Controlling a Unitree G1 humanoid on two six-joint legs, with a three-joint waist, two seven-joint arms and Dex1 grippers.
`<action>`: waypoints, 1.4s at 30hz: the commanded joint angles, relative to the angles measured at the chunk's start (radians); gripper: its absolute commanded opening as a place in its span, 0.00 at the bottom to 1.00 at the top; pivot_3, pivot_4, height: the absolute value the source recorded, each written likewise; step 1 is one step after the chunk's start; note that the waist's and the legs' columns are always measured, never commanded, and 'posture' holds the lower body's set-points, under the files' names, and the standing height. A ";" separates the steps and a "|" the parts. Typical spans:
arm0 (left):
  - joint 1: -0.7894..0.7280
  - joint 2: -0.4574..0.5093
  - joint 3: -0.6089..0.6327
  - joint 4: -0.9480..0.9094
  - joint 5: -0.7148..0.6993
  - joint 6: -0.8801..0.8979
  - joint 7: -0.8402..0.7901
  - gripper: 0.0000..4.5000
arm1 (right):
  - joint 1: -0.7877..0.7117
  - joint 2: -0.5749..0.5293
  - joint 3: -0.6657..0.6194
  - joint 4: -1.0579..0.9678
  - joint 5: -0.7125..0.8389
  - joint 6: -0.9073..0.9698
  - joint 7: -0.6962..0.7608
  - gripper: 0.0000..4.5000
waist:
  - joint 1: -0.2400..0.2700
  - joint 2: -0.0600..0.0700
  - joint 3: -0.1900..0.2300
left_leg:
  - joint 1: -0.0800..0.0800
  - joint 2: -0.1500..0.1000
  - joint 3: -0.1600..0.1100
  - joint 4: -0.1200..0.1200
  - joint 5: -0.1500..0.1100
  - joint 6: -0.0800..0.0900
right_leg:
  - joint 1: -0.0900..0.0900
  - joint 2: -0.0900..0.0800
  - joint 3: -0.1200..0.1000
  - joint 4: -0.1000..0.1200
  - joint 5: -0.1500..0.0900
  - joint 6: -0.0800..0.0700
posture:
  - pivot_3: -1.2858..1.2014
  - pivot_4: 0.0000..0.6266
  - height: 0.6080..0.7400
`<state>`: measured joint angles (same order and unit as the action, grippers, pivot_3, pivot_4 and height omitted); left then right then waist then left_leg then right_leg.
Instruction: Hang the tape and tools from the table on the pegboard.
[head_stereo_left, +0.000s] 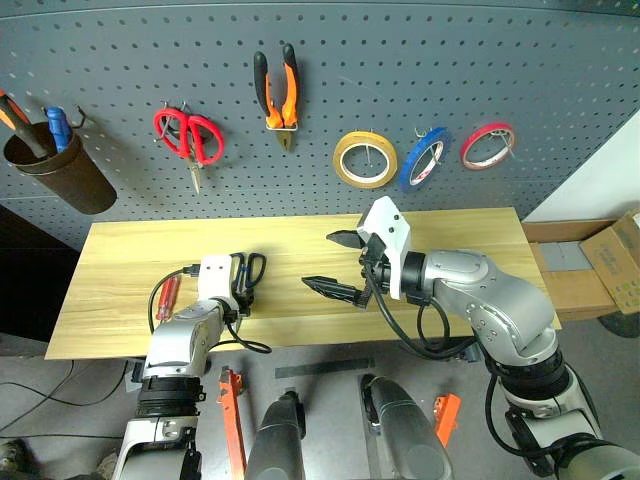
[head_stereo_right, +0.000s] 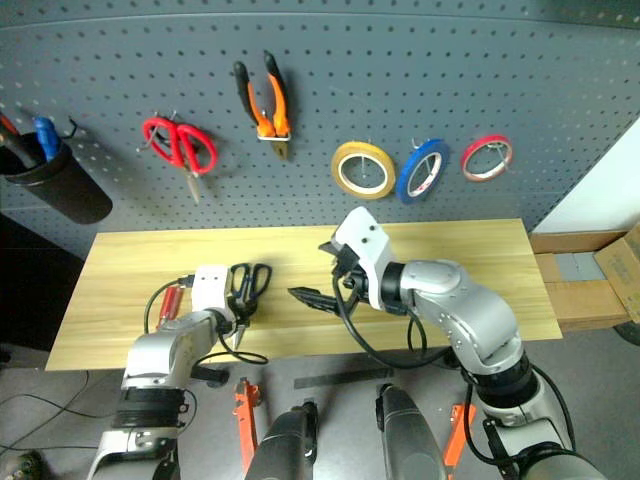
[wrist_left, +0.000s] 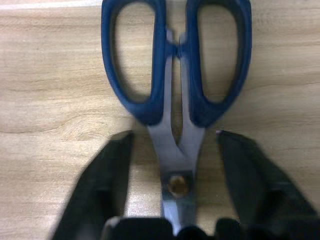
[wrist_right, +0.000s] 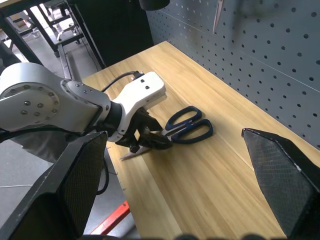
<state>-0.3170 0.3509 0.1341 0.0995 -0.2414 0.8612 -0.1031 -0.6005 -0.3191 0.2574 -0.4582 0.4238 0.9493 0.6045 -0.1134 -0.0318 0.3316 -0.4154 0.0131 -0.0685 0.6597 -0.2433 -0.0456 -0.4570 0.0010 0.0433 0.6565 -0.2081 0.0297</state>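
Straddling the blue-handled scissors (wrist_left: 176, 100) lying flat on the desk (head_stereo_left: 460, 245), the left hand (wrist_left: 175, 200) stands narrowed but not yet clamped at the pivot and could skid off the thin blades, while the right hand (head_stereo_left: 335, 265) hovers wide and a brown cup (head_stereo_left: 55, 165) on the pegboard (head_stereo_left: 400, 60) holds tools.

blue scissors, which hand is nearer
Left. The left hand is down at the blue scissors, its fingers either side of the blades near the pivot. The right hand hangs above mid-table, off to the scissors' right.
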 joint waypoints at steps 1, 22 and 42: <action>0.078 0.011 0.011 -0.087 -0.004 -0.021 -0.040 0.26 | -0.008 -0.006 -0.020 -0.042 0.016 -0.008 -0.006 1.00 | -0.001 0.000 0.000 | 0.000 0.000 0.000 0.000 0.000 0.000 | 0.000 0.000 0.000 0.000 0.000 0.000 | 0.43 0.55 1.00; 0.405 0.128 0.209 -0.767 -0.043 -0.415 -0.227 0.10 | -0.025 -0.021 -0.033 0.060 -0.090 -0.548 0.126 1.00 | 0.002 -0.001 0.002 | -0.001 0.001 0.005 -0.014 -0.001 -0.001 | -0.003 -0.003 0.002 -0.013 0.000 0.001 | 0.45 0.54 1.00; 0.043 0.126 0.249 -0.424 -0.119 -0.401 -0.201 0.10 | -0.092 0.009 -0.043 0.171 -0.184 -0.594 0.078 1.00 | 0.001 -0.002 0.002 | -0.002 0.000 0.005 -0.014 -0.001 -0.001 | -0.003 -0.003 0.001 -0.011 0.003 -0.003 | 0.44 0.55 1.00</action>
<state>-0.2616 0.4799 0.3789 -0.3035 -0.3508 0.4775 -0.3135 -0.6763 -0.3098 0.2347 -0.2655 0.2454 0.3741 0.6889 -0.1119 -0.0334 0.3337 -0.4168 0.0136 -0.0638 0.6459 -0.2439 -0.0462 -0.4600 -0.0024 0.0447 0.6458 -0.2049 0.0263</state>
